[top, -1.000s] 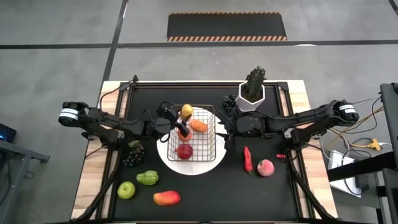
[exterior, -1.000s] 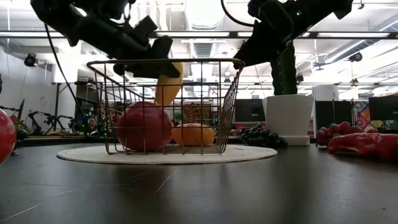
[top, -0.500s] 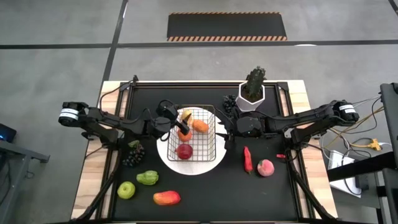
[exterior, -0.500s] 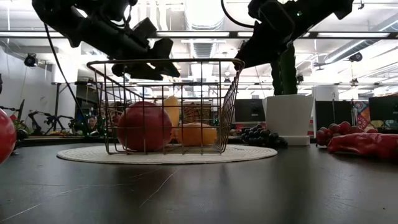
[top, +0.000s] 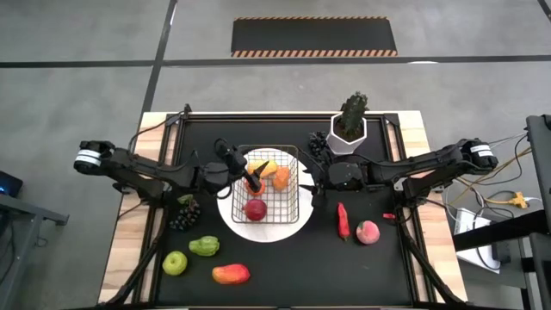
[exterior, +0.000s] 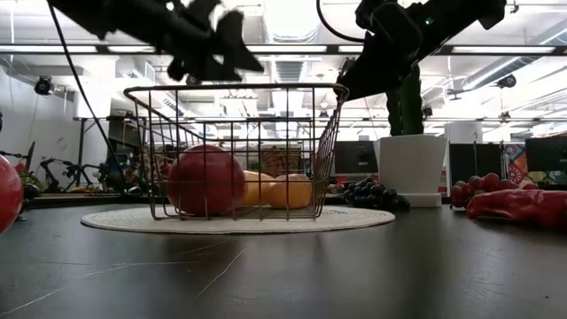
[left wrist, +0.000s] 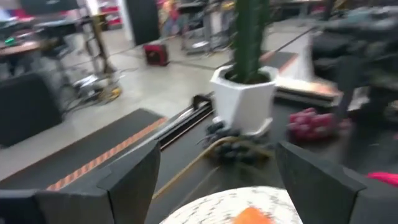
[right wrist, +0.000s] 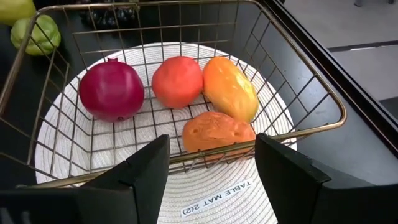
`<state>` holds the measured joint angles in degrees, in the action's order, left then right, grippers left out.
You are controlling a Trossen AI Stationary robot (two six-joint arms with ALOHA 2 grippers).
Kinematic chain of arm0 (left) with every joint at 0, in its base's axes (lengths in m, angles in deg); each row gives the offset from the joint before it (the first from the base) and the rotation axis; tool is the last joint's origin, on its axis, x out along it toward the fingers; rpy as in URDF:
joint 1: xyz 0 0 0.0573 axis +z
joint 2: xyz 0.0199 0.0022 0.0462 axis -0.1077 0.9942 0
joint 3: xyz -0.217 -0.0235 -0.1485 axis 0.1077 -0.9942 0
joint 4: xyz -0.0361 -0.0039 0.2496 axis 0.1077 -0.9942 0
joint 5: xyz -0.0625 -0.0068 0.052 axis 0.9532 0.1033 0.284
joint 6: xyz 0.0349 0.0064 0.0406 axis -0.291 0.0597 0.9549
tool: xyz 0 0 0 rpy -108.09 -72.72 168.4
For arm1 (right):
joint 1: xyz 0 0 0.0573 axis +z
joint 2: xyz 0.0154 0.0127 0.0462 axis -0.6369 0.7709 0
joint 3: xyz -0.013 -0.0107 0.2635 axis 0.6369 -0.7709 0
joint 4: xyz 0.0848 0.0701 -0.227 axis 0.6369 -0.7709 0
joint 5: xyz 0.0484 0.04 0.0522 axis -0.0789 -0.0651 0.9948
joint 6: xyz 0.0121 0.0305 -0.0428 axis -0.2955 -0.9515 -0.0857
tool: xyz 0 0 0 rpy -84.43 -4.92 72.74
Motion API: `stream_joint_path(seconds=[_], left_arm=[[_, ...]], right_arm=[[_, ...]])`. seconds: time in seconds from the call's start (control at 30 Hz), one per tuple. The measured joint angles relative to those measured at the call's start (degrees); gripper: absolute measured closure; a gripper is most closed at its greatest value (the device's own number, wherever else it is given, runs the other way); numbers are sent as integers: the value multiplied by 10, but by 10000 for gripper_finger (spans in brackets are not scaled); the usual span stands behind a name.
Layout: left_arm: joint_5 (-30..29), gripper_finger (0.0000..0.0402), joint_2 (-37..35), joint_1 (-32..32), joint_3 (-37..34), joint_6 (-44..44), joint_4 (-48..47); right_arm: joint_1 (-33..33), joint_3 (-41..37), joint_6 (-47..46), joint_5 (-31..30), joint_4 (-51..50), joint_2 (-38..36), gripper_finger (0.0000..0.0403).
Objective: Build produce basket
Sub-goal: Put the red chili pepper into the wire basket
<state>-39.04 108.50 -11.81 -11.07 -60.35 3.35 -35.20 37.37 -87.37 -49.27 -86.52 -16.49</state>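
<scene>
The wire basket (top: 293,194) stands on a round white mat (top: 237,220) at the table's middle. Inside lie a dark red fruit (right wrist: 112,90), a red-orange fruit (right wrist: 177,81), a yellow-orange mango (right wrist: 230,87) and an orange (right wrist: 217,134). My left gripper (exterior: 217,44) hangs open above the basket's left rim, with nothing between its fingers (left wrist: 134,180). My right gripper (right wrist: 211,162) stands open over the basket's right rim (right wrist: 311,127), one finger toward each end of that rim. My right gripper comes at the basket's right rim (exterior: 339,87) slanting down from the table's right side. Its fingers stand wide apart along the wire. Whether they touch the rim I cannot tell.
Near the left front lie dark grapes (top: 183,213), a green pepper (top: 204,246), a green apple (top: 176,263) and a red-yellow mango (top: 231,274). A chili (top: 343,220) and a peach (top: 368,232) lie to the right. A potted plant (top: 349,129) stands behind, grapes (top: 318,142) beside it.
My left gripper has opened and let go of the yellow-orange mango, which has dropped from rim height to the basket's floor beside the other fruit. The gripper has then risen above the rim and drawn back a little toward the table's left edge.
</scene>
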Motion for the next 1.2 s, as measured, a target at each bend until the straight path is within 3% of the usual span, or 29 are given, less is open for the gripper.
stream_joint_path(seconds=[0.17, 0.33, 0.8, 1.03, 1.2], left_arm=[[23, 102, -21, -52, 2, 18, -1], [36, 102, -23, -92, 1, 51, 0], [34, 102, -24, -94, 2, 121, 39], [33, 102, -25, -94, 2, 161, 54], [33, 102, -27, -94, 2, 201, 92]], right_arm=[[0, 1, -17, 20, -17, -20, 181], [0, 19, -68, 37, -97, -37, 182], [-7, 78, -306, 40, -393, -48, 181], [-6, 74, -432, 175, -488, -40, 181], [1, 73, -542, 296, -493, -25, 181]])
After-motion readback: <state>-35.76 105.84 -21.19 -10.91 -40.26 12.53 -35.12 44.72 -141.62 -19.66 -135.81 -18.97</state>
